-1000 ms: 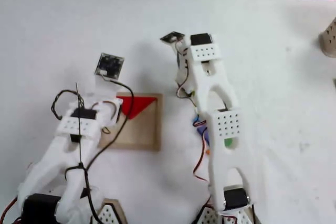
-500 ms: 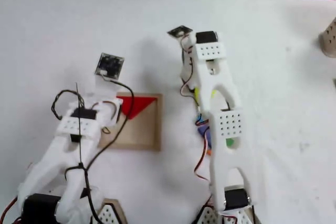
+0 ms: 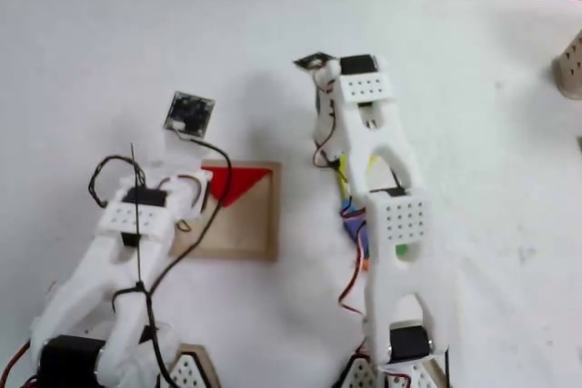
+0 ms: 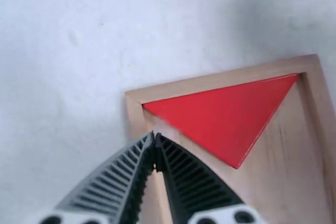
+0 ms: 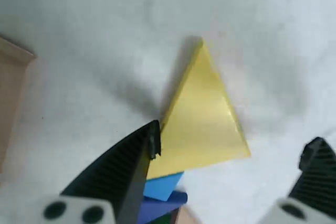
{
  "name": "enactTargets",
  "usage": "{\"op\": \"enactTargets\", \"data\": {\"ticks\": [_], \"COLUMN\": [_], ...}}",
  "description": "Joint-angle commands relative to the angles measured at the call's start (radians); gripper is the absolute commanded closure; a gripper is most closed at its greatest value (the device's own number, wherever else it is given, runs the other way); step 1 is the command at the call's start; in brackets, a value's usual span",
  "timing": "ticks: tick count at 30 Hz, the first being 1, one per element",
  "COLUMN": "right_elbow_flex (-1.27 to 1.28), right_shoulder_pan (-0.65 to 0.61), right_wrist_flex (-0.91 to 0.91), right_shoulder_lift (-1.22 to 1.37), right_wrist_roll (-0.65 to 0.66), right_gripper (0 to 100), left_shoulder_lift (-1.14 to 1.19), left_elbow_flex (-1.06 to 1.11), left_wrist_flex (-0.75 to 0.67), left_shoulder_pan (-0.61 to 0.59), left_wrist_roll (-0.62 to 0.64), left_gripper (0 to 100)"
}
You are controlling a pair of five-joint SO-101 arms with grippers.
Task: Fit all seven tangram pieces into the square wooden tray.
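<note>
Beside the wooden tray (image 5: 9,93), the right gripper (image 5: 233,142) holds its jaws wide, one either side of the yellow triangle (image 5: 202,114), whose edge touches a blue piece (image 5: 163,187) on the table (image 5: 79,24). Closing on those sloped sides could, I judge, squirt the triangle free or drag the blue piece along. The left gripper (image 4: 155,139), jaws together and empty, hangs over the tray's corner, by the red triangle (image 4: 220,114) inside.

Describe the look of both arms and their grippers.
The left arm and right arm are white shells with dotted panels and black motors. Black cable loops over the left arm; red, yellow and blue wires run along the right arm. The left gripper and right gripper have dark ribbed fingers on white bases.
</note>
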Motion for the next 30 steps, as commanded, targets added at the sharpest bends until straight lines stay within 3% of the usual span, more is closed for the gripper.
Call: {"op": "enactTargets", "data": {"ticks": [1, 10, 17, 25, 30], "right_elbow_flex": [0.109, 0.284, 0.284, 0.282, 0.282], "right_shoulder_pan": [-0.015, 0.045, 0.022, 0.025, 0.025], "right_wrist_flex": [-0.048, -0.263, -0.283, -0.288, -0.288], "right_shoulder_lift": [-0.145, -0.134, -0.124, -0.120, -0.119], "right_wrist_roll": [-0.083, -0.315, -0.279, -0.278, -0.278], "right_gripper": [59.6, 60.5, 60.8, 72.6, 74.1], "left_shoulder_lift": [-0.033, -0.035, -0.035, -0.035, -0.035], "left_elbow_flex": [-0.003, -0.003, -0.003, -0.003, -0.003], "left_wrist_flex": [-0.017, -0.015, -0.014, -0.012, -0.012], "left_shoulder_pan": [-0.007, -0.007, -0.008, -0.008, -0.008], "left_wrist_roll": [-0.009, -0.009, -0.009, -0.009, -0.009], "left_gripper": [97, 97, 97, 97, 97]}}
